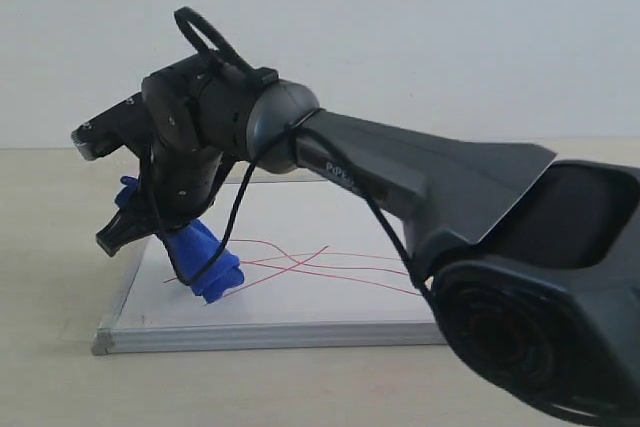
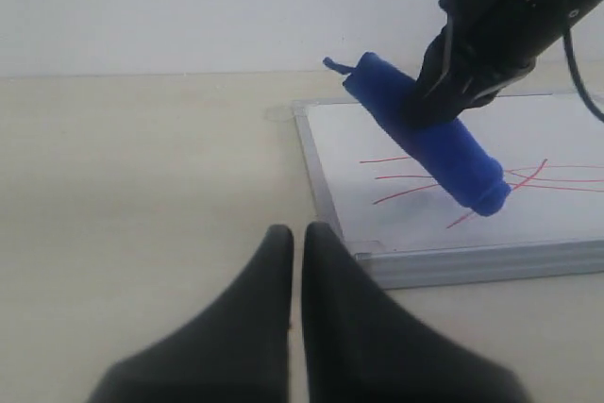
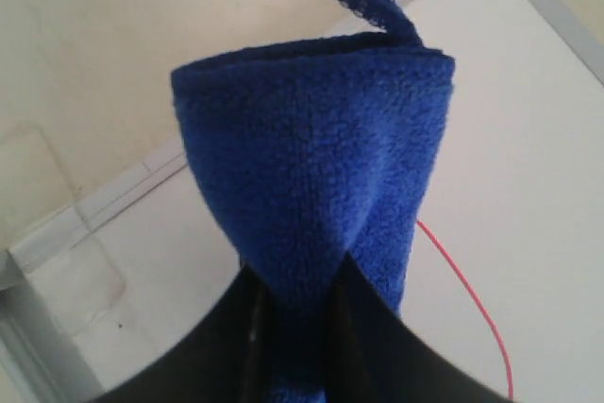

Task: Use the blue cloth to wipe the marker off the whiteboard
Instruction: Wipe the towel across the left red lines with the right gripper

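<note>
Exterior view set low near the surface (image 1: 50,247), right arm (image 1: 420,177) close at 4 o'clock, left wrist view levelled across it, right wrist view held close, whiteboard (image 1: 300,307) shared by all

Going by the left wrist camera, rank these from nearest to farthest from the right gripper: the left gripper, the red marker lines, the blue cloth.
1. Blue cloth: clamped in the right gripper itself.
2. Red marker lines: on the whiteboard, just under the cloth's lower end.
3. Left gripper: off the board, out past its near corner.
</note>
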